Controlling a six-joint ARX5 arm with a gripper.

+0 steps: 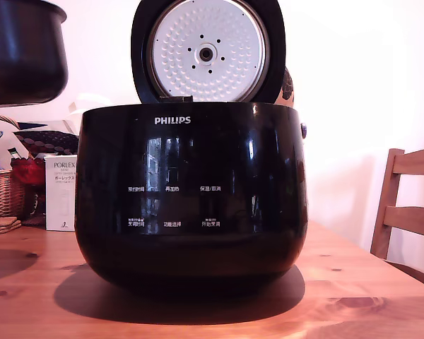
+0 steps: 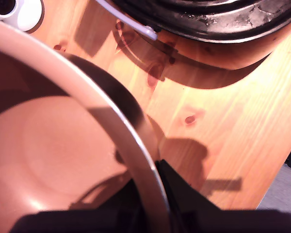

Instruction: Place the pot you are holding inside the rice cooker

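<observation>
The pot (image 1: 21, 49) is dark and round and hangs in the air at the exterior view's upper left, higher than the rim of the rice cooker and off to its side. The rice cooker (image 1: 191, 198) is glossy black, marked PHILIPS, and stands mid-table with its lid (image 1: 208, 51) raised, the dimpled silver plate facing the camera. In the wrist view my gripper (image 2: 153, 187) is shut on the pot's rim (image 2: 111, 116), one finger (image 2: 182, 194) outside the wall and the other inside. The pot's inside (image 2: 53, 155) is bare. The cooker's black body (image 2: 208, 19) lies beyond, across bare table.
The wooden table (image 1: 367, 289) carries a white PORLEX box (image 1: 60, 194), a wicker basket (image 1: 3, 191) and a red item (image 1: 30, 171) at the exterior view's left, behind the cooker. A wooden chair (image 1: 406, 205) stands at the right. A white object (image 2: 24, 12) lies near the pot.
</observation>
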